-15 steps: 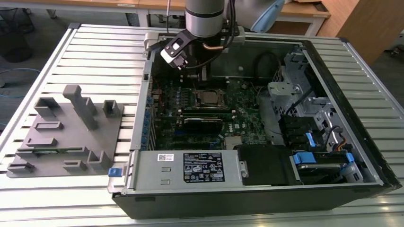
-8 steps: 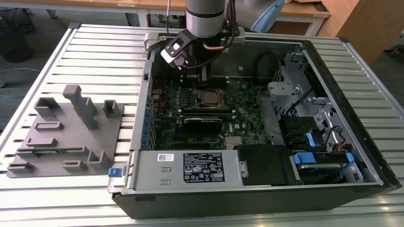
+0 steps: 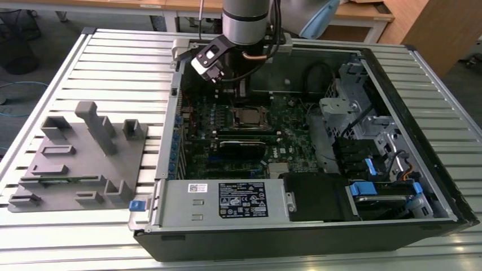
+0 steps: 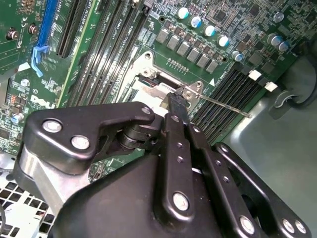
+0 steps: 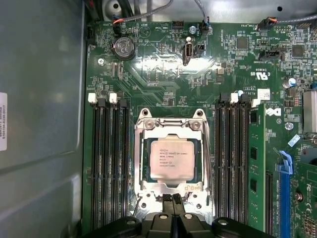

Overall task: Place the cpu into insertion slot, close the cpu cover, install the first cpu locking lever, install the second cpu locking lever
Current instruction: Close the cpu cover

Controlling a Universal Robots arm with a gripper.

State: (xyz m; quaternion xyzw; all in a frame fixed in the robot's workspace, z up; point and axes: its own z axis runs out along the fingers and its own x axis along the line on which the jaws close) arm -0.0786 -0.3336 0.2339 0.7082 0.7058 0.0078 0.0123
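One pair of jaws, drawn together with nothing seen between them, rests at the edge of the insertion slot [image 5: 145,148], where the cpu [image 5: 172,158] lies seated under the closed cpu cover [image 5: 139,171], a thin locking lever [image 4: 218,104] slanting away beside their tips.

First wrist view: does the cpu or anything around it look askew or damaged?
Nothing stands out. The cpu sits square in the insertion slot, the cpu cover lies flat around it, and the pincer is at the cover's edge.
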